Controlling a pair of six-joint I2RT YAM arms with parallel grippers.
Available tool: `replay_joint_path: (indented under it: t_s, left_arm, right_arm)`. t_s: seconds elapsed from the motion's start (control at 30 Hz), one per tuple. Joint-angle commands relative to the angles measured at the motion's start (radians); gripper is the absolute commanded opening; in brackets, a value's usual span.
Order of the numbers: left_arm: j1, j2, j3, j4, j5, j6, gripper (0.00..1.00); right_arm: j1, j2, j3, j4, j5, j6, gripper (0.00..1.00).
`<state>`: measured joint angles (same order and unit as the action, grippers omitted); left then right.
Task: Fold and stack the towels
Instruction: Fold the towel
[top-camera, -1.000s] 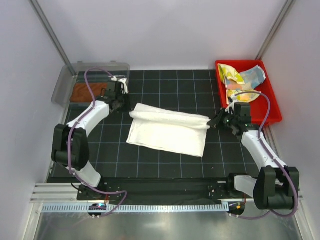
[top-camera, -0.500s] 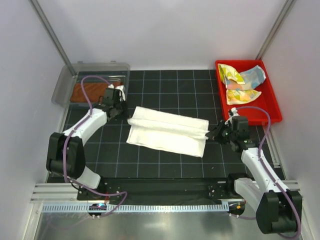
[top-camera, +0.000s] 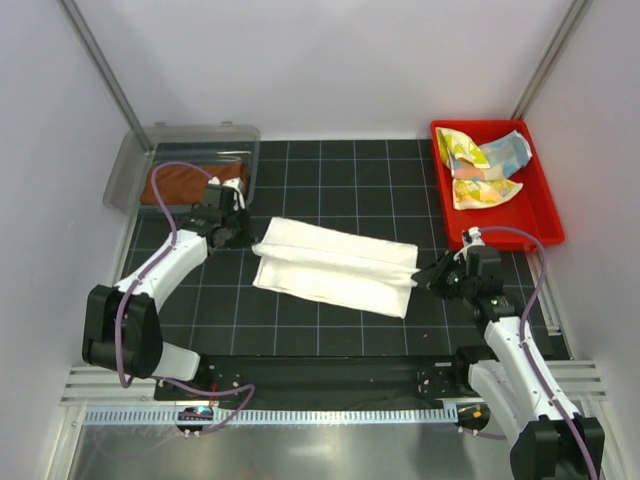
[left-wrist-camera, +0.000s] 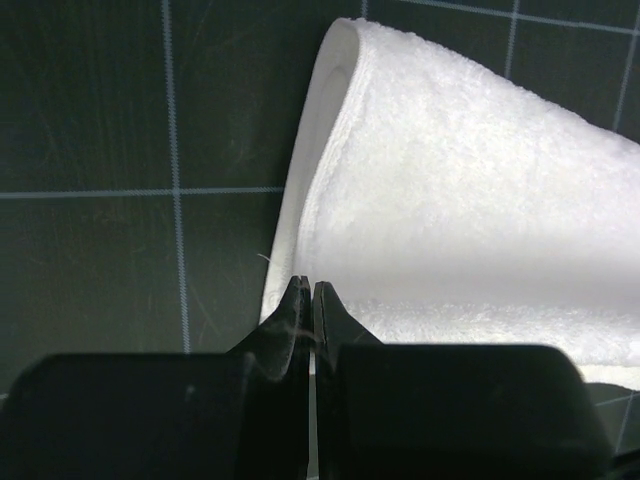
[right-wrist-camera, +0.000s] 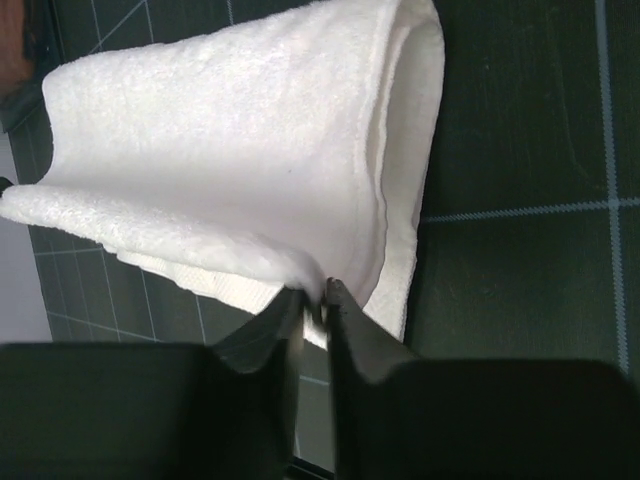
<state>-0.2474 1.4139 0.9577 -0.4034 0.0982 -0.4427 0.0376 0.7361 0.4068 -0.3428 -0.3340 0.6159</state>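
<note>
The white towel (top-camera: 335, 265) lies on the dark grid mat, its far part doubled over into a long roll-like fold. My left gripper (top-camera: 243, 235) is at the fold's left end; in the left wrist view its jaws (left-wrist-camera: 308, 288) are shut, with the towel's (left-wrist-camera: 470, 200) edge running into the tips. My right gripper (top-camera: 422, 282) is at the right end, and its jaws (right-wrist-camera: 315, 290) pinch a corner of the towel (right-wrist-camera: 220, 140). A rust-brown towel (top-camera: 175, 183) lies in the clear tray (top-camera: 125, 175). A pale yellow patterned towel (top-camera: 455, 150) and a light-blue one (top-camera: 505, 150) sit crumpled in the red bin (top-camera: 545, 215).
The clear tray stands at the back left corner of the mat and the red bin along the right edge. Grey walls and slanted metal posts enclose the workspace. An aluminium rail (top-camera: 300, 415) runs along the near edge by the arm bases.
Both grippers have drawn toward the near edge, and the towel's folded far edge has come with them. The right jaws have eased apart slightly.
</note>
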Motion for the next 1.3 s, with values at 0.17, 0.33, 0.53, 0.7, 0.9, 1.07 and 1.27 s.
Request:
replay_joint_path:
  t_s: [0.17,0.33,0.53,0.7,0.9,1.07,1.27]
  left_arm:
    - [0.017,-0.067,0.027,-0.126,-0.190,0.007,0.48]
    - [0.017,-0.066,0.113,-0.218,-0.138,0.033,0.62]
    - [0.016,0.049,0.115,-0.244,-0.005,-0.030,0.59]
    - [0.016,0.082,-0.002,-0.135,0.069,-0.131,0.65]
    - [0.017,0.111,-0.060,-0.095,0.067,-0.221,0.63]
    - [0.017,0.017,-0.165,-0.028,0.069,-0.290,0.59]
    - [0.011,-0.138,-0.238,-0.028,0.043,-0.350,0.61]
  right_arm:
    - [-0.005,-0.050,0.012,-0.160,0.056,0.085,0.46]
    - [-0.005,-0.020,0.153,-0.182,0.058,0.088,0.46]
    - [0.039,0.206,0.219,-0.191,0.065,0.126,0.45]
    - [0.131,0.272,0.182,-0.228,0.099,0.248,0.44]
    - [0.269,0.275,0.145,-0.202,0.179,0.347,0.43]
    - [0.308,0.322,0.090,-0.180,0.243,0.363,0.43]
    - [0.311,0.327,0.076,-0.176,0.299,0.328,0.44]
